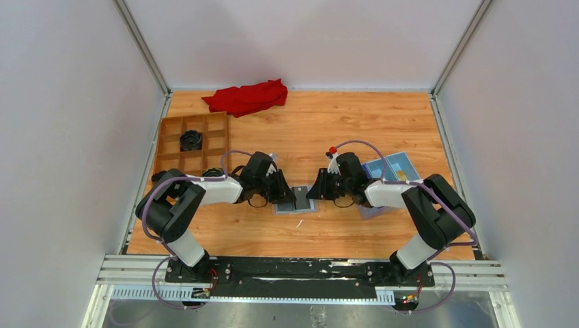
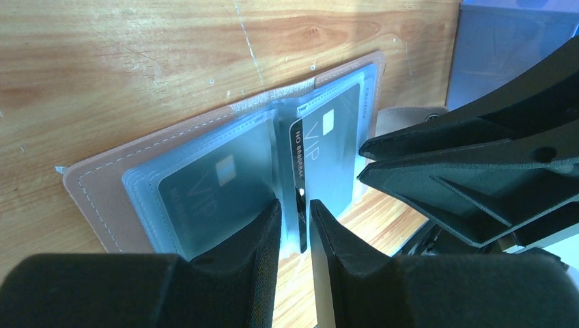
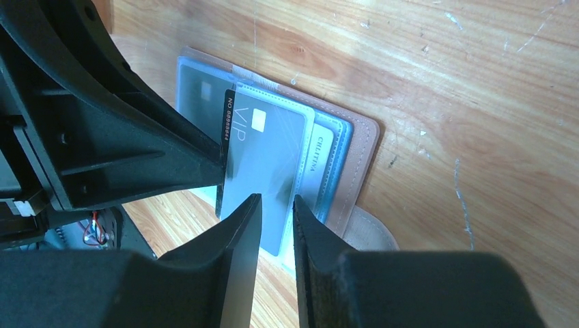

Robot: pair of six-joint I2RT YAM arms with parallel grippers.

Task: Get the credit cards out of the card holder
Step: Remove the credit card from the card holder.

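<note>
The card holder (image 1: 298,201) lies open on the wood between both grippers, tan outside (image 2: 102,198), with pale blue plastic sleeves inside. Dark credit cards marked VIP sit in the left sleeve (image 2: 212,191) and the right sleeve (image 2: 334,150). A black strip runs along the right card's edge by the fold, and my left gripper (image 2: 295,208) is part open over its near end. From the opposite side my right gripper (image 3: 274,199) is part open over the edge of the raised sleeve page (image 3: 266,157). The black strip runs between the left fingers (image 3: 171,157).
A blue box (image 1: 392,167) lies right of the right gripper. A brown compartment tray (image 1: 191,143) with a dark object sits at the left, and a red cloth (image 1: 247,97) at the back. The holder's strap (image 3: 369,229) sticks out on the wood.
</note>
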